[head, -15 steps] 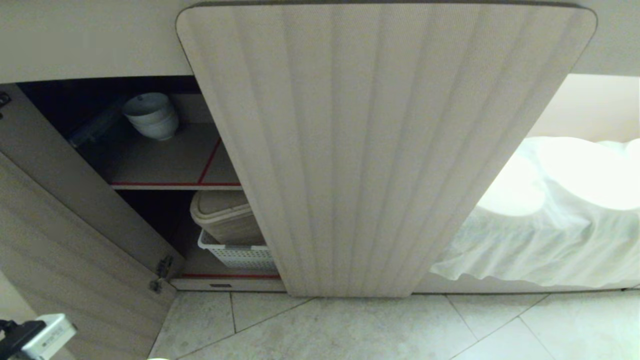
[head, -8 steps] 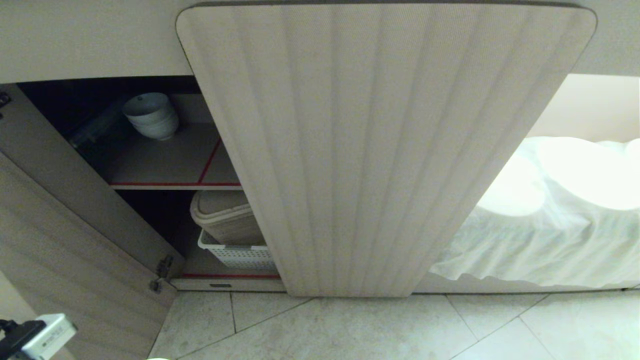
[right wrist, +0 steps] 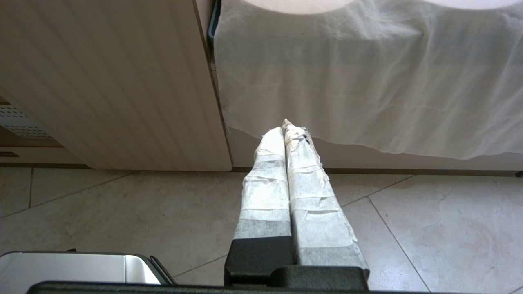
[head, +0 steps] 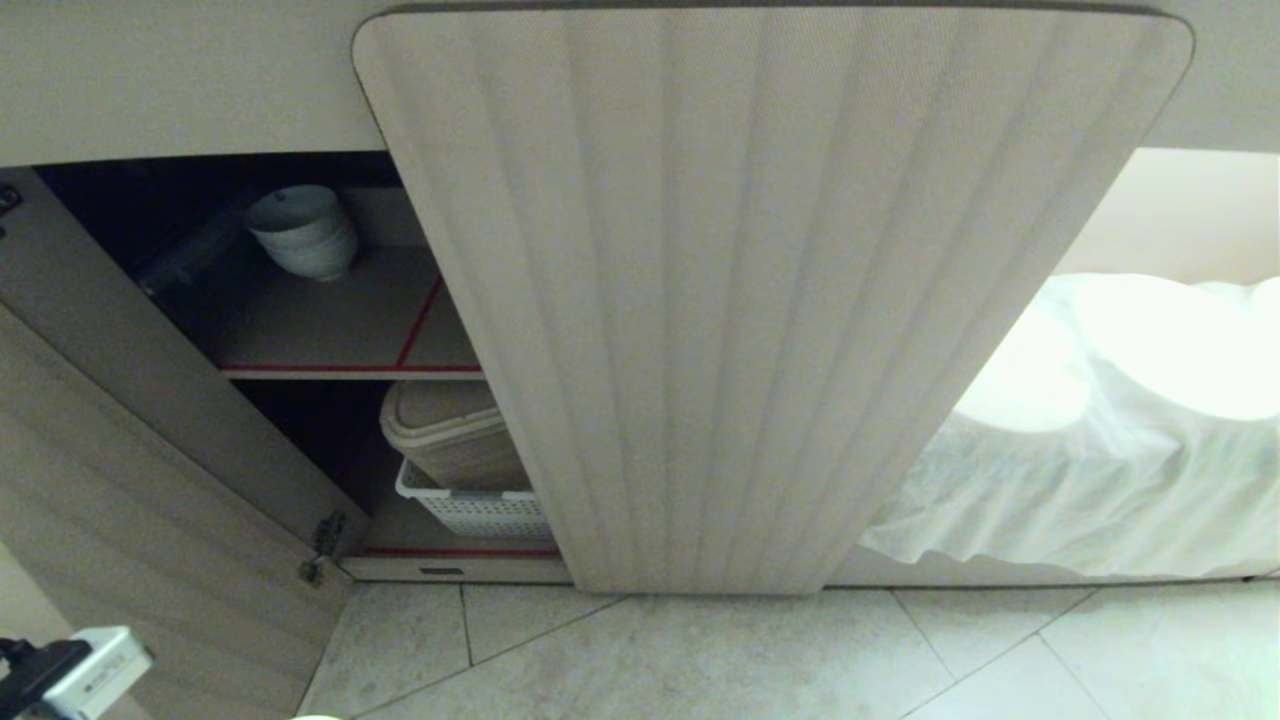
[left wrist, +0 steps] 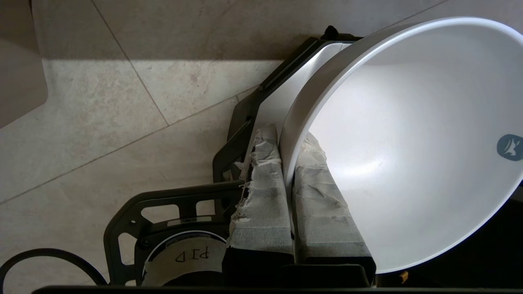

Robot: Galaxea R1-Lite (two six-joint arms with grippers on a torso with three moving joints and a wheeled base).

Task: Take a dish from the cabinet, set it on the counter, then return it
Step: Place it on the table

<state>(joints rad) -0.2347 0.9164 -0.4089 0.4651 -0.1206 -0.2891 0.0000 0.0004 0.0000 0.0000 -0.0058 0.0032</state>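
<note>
My left fingers (left wrist: 286,163) are clamped on the rim of the dish (left wrist: 408,143), one taped finger inside the white bowl and one outside, holding it tilted above the tiled floor (left wrist: 102,122), low by my base. The cabinet (head: 760,300) stands ahead, its left door swung open. On the upper shelf (head: 330,330), near the back, sits a stack of bowls (head: 300,232); below it, a lidded bin (head: 450,430) rests in a white basket (head: 475,510). My right fingers (right wrist: 286,134) are pressed together and empty, pointing toward the white cloth (right wrist: 367,81) beside the cabinet.
</note>
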